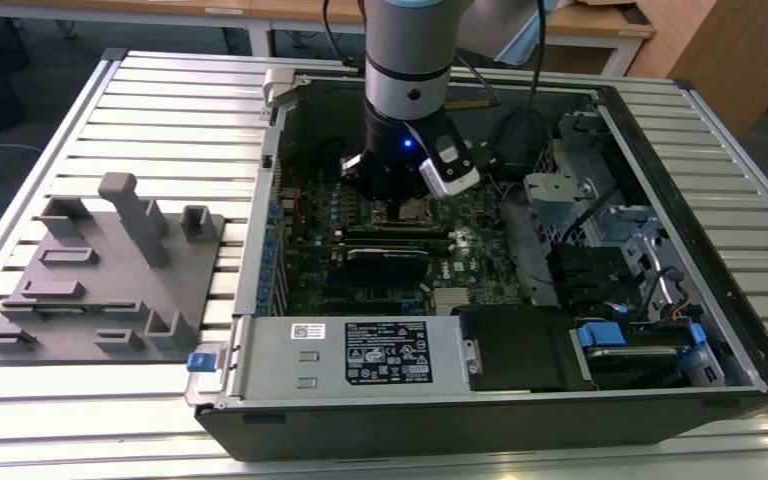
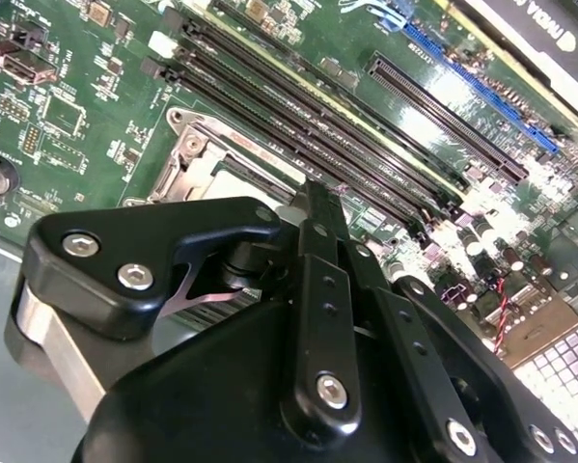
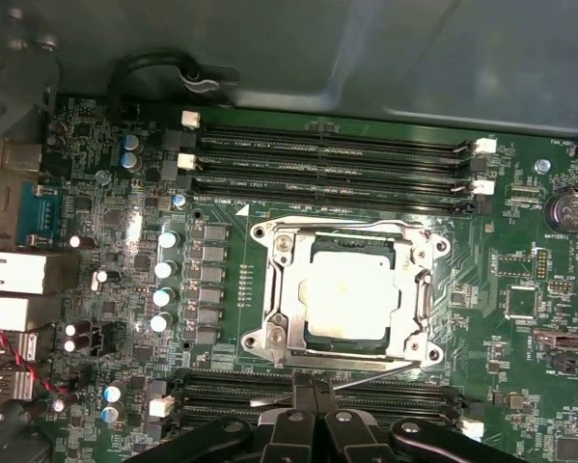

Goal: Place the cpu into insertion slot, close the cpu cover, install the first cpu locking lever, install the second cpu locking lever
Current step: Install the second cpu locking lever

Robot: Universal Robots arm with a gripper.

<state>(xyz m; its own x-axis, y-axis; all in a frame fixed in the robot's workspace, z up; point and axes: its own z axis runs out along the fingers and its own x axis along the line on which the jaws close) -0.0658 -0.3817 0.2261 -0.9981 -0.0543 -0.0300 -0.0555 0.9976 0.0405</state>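
In the first wrist view the cpu [image 3: 351,289], pale silvery-beige, lies flat in the insertion slot [image 3: 265,234]. The silvery cpu cover [image 3: 287,285] is down around it, framing it through its window. A thin metal locking lever [image 3: 385,371] runs slantwise along the socket edge nearest my gripper [image 3: 313,388]. The black fingers are together, with their tips at that lever. In the second wrist view the gripper [image 2: 319,207] reaches over the socket [image 2: 206,159]. From the exterior view the gripper [image 1: 404,200] hangs straight down over the socket [image 1: 415,212] inside the open computer case.
Long black memory slots [image 3: 337,159] flank the socket on both sides. A graphics card [image 1: 384,262], the grey power supply box [image 1: 357,352] and a drive cage [image 1: 571,190] crowd the case. A grey fixture plate [image 1: 104,270] lies on the slatted table at the exterior view's left.
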